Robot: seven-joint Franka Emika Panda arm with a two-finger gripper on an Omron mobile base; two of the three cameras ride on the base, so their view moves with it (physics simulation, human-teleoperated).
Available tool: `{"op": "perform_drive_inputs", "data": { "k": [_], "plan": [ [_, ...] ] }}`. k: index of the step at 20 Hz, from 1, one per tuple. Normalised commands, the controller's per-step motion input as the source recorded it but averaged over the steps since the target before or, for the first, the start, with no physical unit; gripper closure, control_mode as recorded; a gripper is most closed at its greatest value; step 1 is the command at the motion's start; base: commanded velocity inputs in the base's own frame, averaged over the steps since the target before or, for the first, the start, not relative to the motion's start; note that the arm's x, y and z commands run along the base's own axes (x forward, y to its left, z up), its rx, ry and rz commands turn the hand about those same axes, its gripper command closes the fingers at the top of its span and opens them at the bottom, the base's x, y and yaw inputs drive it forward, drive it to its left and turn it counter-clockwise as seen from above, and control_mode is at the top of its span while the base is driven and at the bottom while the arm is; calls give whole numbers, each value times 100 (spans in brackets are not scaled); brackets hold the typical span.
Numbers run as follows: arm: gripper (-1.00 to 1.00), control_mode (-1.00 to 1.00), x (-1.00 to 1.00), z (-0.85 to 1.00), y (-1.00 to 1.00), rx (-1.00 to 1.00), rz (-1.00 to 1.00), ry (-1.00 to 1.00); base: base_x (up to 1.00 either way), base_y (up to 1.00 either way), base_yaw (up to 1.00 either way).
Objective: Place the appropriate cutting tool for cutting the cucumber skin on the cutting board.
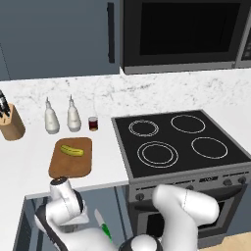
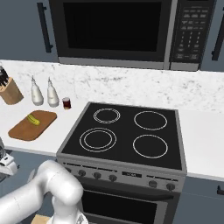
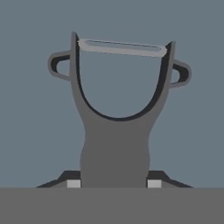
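Grey metal peeler [image 3: 116,144] — forked head | hand [image 3: 113,183] clamped on handle

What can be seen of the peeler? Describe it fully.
The peeler is dull grey and looks metallic: a short flat handle widens into a forked head, with a pale blade strip bridging the two prongs and a small loop on each outer side. In the hand view, it stands straight along the gripper, whose fingers are shut on the handle's base, against plain blue-grey.
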Motion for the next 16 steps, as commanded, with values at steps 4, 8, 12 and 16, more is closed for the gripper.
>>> {"op": "perform_drive_inputs", "data": {
  "k": [4,8,12,16],
  "plan": [
    [100,-100,-48,99,-36,1,-13,-6,0,0,0],
    [100,-100,-48,100,-28,0,-9,-4,0,0,0],
    [100,-100,-63,100,-15,0,-6,-5,0,0,0],
    [100,-100,-36,100,-18,0,-9,-14,0,0,0]
  ]
}}
